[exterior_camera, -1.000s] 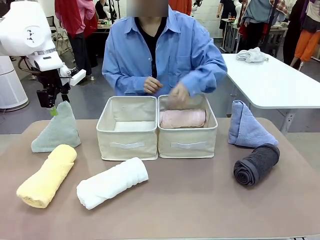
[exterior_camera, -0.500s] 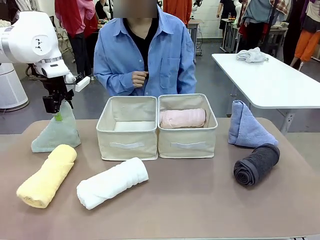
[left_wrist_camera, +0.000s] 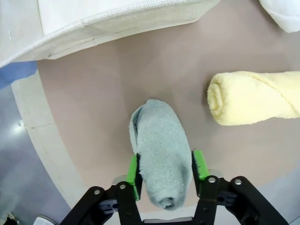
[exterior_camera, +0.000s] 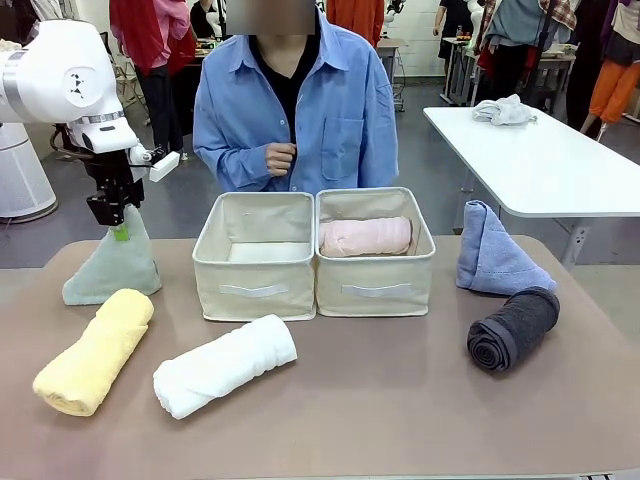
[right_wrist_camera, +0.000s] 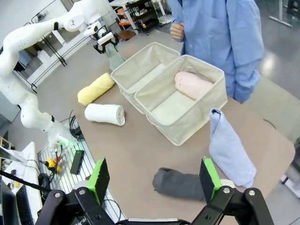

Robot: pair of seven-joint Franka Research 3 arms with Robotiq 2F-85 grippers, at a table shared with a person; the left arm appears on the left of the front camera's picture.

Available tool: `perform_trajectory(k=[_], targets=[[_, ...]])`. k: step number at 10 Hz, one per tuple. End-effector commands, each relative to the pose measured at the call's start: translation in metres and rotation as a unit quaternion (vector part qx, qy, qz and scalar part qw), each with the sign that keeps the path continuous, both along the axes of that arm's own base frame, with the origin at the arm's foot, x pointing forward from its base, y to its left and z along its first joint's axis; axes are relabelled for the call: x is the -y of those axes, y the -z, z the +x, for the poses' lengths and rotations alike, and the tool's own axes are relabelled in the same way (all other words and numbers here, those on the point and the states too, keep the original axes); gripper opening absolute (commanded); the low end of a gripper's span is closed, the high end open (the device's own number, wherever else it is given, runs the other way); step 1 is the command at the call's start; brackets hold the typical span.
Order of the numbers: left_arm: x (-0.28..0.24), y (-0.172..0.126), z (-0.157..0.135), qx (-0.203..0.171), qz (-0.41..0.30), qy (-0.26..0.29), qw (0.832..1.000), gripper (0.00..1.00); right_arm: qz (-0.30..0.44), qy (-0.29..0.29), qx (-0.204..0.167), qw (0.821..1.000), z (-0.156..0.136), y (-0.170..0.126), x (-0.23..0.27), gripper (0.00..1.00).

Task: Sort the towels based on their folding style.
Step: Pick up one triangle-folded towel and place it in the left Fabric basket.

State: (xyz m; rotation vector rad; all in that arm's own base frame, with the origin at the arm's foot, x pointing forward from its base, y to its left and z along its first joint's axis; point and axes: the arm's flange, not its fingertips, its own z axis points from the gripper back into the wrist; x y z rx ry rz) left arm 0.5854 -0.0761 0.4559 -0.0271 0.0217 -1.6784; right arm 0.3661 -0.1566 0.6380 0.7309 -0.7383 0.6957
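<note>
Newly closed left claw (left_wrist_camera: pixel 166 171) pinches grey-green towel (left_wrist_camera: pixel 157 136) tip.

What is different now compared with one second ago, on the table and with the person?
The left fingers closed on the tip of the grey-green towel, where they stood open before. The person drew a hand back out of the right basket; one hand is now at the chest. The towel still stands on the table; the pink roll lies in that basket as before.
</note>
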Motion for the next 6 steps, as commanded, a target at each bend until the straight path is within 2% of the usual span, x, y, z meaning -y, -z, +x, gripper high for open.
perform_trajectory(k=[1, 3, 6], targets=[[-0.001, -0.001, 0.006, -0.014, -0.006, -0.010, 1.000, 0.19, 0.006, -0.002, 0.003, 1.000, 0.000, 0.001, 0.000, 1.00], [-0.001, -0.001, 0.006, -0.018, -0.010, -0.010, 1.000, 0.00, 0.006, -0.002, 0.003, 1.000, 0.000, 0.001, 0.000, 1.00], [-0.004, -0.013, 0.001, -0.022, -0.021, -0.005, 1.000, 0.00, 0.006, -0.002, 0.003, 1.000, 0.000, 0.001, 0.000, 1.00]])
